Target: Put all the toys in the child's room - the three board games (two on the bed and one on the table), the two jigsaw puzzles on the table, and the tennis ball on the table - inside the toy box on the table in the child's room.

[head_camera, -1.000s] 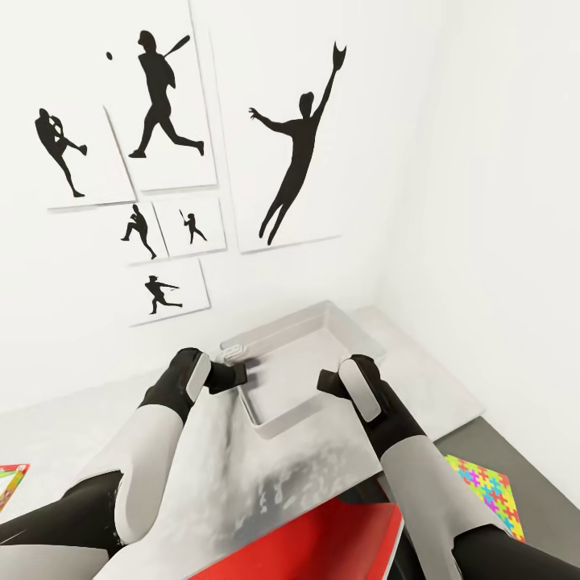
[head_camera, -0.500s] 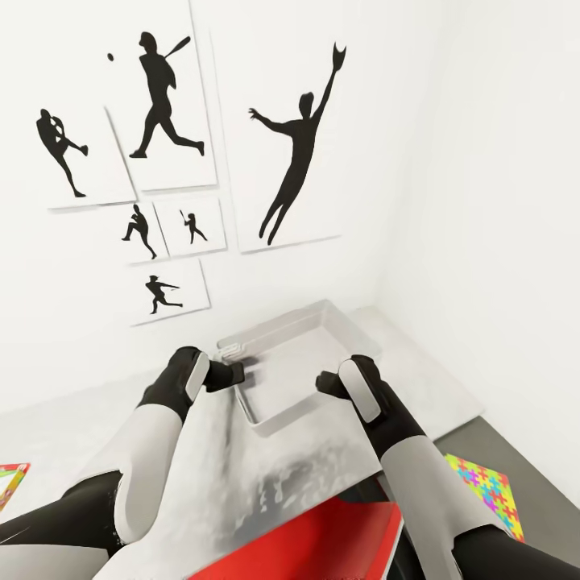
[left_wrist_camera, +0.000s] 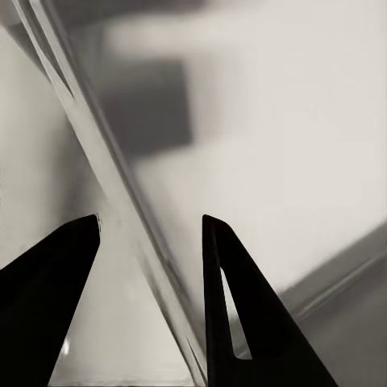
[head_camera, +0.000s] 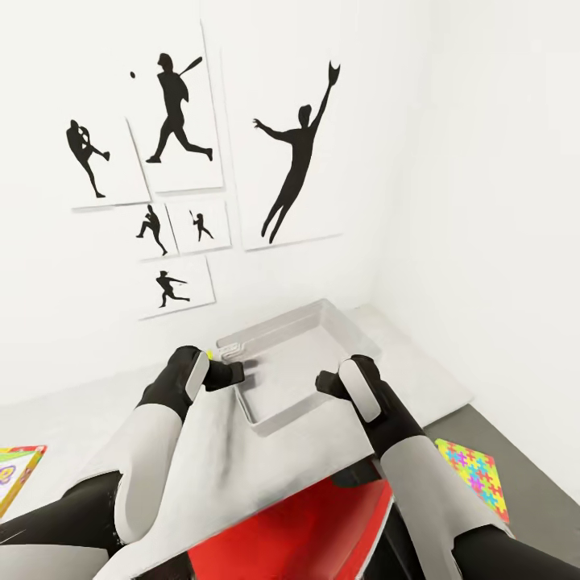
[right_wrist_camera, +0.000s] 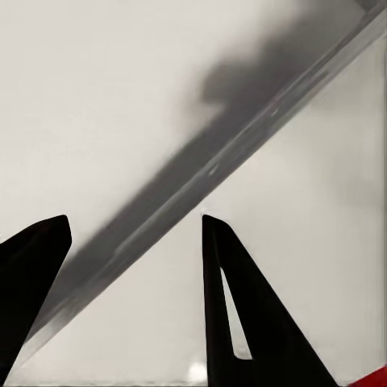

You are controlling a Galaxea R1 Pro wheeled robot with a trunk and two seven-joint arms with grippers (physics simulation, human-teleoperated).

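Note:
The toy box (head_camera: 298, 366) is a clear shallow plastic tub held out in front of me at the room's corner. My left gripper (head_camera: 235, 372) is shut on its left wall (left_wrist_camera: 121, 201), which runs between the two dark fingers (left_wrist_camera: 234, 306). On the near wall my right gripper (head_camera: 325, 383) is shut too. A red chair (head_camera: 322, 524) shows under the box's near edge. A bright jigsaw puzzle (head_camera: 475, 477) lies low on the right. A yellow-green speck (head_camera: 209, 354) peeks out beside the left gripper.
White walls meet in a corner just beyond the box, with black sports silhouette posters (head_camera: 294, 153) on the left wall. A white surface (head_camera: 419, 370) lies under the box, a grey one (head_camera: 532, 483) at right. A colourful flat box (head_camera: 16, 471) pokes in at the left edge.
The whole picture has shifted, so the camera moved: posters slid right, the puzzle slid left and up. Box and both grippers kept their place in view. More of the red chair shows.

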